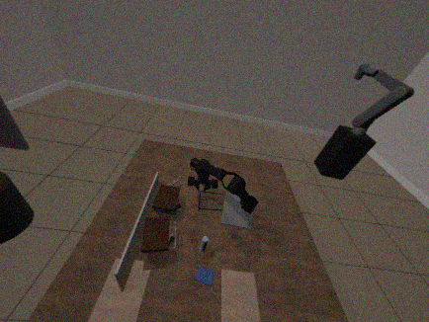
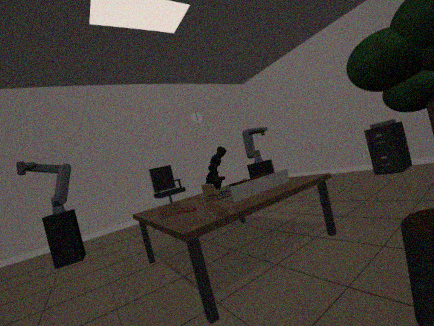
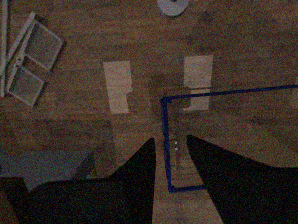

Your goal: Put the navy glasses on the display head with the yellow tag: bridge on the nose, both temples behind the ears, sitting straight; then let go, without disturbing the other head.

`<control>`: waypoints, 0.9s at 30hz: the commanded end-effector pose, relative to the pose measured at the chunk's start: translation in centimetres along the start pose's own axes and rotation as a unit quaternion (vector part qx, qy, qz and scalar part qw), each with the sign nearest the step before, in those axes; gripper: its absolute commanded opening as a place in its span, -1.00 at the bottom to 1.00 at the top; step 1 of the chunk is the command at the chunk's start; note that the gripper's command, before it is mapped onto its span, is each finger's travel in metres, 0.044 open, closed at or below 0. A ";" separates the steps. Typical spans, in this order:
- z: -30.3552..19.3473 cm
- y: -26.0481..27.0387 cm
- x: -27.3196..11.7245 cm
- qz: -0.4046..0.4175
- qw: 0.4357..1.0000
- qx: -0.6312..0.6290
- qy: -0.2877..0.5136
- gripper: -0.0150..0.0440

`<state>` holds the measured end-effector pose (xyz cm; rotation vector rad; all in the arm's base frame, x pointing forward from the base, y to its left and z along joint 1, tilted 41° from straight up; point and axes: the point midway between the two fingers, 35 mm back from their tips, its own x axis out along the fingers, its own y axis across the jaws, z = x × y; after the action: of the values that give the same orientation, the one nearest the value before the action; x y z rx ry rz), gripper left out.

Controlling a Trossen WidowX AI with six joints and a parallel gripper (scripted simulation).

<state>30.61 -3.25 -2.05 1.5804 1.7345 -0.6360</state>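
Note:
My gripper (image 1: 203,186) (image 3: 170,140) is partly open. In the wrist view one bar of the navy glasses (image 1: 200,201) (image 3: 225,94) passes between the fingertips, with a gap on each side. The glasses' frame runs off to the right there; how high they stand is unclear. A grey-blue block (image 3: 42,165), seemingly a display head, is at lower left in the wrist view, with a small yellow spot (image 3: 93,172) at its edge. In the top view two brown-topped heads (image 1: 167,197) (image 1: 156,232) stand left of the gripper; their tags cannot be read.
Pale-framed glasses (image 3: 42,44) lie at upper left in the wrist view. A long white board (image 1: 136,224) stands left of the heads in the top view. A grey panel (image 1: 237,216) is by the arm base. A small white-topped cylinder (image 1: 204,242) and a blue square (image 1: 205,276) are nearer the camera.

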 end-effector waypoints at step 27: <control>0.1 0.0 3.8 -0.001 1.000 0.004 -0.001 -0.02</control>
<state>30.69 -1.17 -4.64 1.5733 1.7310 -0.6428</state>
